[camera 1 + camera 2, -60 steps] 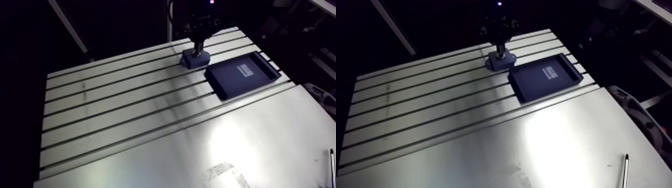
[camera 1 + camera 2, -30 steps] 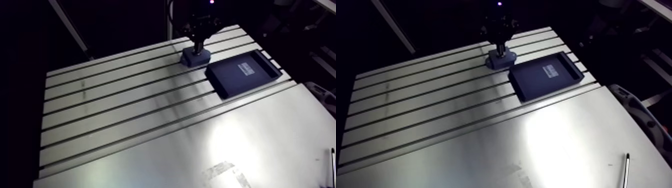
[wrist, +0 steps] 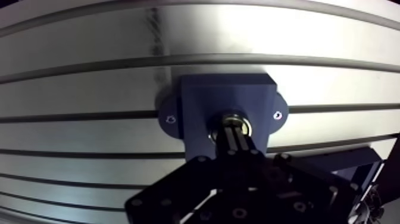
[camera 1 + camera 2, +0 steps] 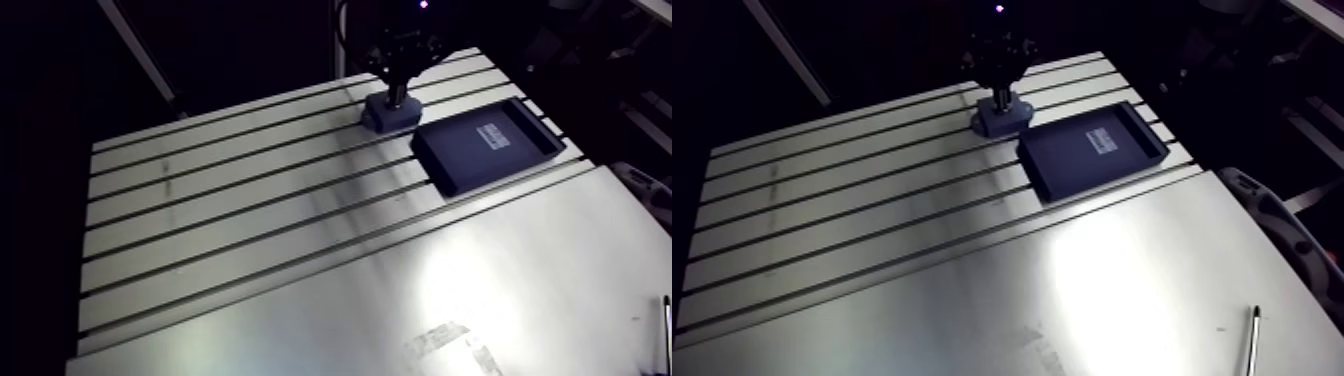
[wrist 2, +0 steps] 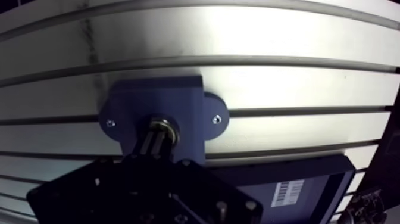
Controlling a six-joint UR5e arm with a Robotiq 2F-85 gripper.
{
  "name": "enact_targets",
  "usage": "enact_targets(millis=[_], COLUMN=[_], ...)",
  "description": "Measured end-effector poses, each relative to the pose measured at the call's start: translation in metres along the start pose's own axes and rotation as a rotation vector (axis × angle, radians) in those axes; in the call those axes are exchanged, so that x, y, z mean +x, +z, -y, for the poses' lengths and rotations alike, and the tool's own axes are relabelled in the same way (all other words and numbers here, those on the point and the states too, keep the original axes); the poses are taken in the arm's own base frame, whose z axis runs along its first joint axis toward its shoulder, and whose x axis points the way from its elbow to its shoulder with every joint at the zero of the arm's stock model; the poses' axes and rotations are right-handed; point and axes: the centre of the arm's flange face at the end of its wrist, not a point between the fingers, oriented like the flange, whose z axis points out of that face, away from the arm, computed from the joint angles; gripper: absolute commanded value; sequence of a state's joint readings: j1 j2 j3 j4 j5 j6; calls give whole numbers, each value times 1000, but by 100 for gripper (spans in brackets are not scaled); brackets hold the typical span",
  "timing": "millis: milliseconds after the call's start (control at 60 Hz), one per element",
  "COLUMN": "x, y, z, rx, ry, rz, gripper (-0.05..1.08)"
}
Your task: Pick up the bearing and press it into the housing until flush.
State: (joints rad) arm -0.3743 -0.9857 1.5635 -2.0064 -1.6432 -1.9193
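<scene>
The gripper (image 3: 234, 132) stood straight over the housing (image 3: 226, 95). Its two fingers were closed flat against each other with nothing gripped between them, and their joined tip rested on the bearing (image 3: 225, 119). The bearing sat in the housing's central bore. Only a bright arc of its ring showed round the fingertip, so I could not tell whether it was flush with the housing's top face. The housing lay on the table (image 3: 83, 77), across one of its slots, with a screw (image 3: 170, 118) in each side ear.

The step in hand looked like the press itself. To do it well, the push probably had to go straight down the bore's axis, since a tilted bearing would likely jam. The narrow tip covered only part of the ring, so centring it over the housing's bore would spread the load better. Slow, steady force seemed wise, stopping once the ring came level with the housing's face. The screws suggested the housing was fixed down, though that could not be confirmed.

A tray (image 4: 455, 160) lay just beside the housing. It carried a white label (image 5: 287, 192) with a barcode, whose characters were too small to read. No brand or other writing was legible on the housing or the gripper.
</scene>
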Motion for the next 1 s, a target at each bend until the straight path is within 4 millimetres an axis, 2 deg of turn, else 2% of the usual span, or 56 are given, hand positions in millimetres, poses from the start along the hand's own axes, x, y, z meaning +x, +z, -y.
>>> enact_targets(millis=[1000], x=[1], y=[5], z=[0], rx=[1], ry=[-5], rz=[4], gripper=[108])
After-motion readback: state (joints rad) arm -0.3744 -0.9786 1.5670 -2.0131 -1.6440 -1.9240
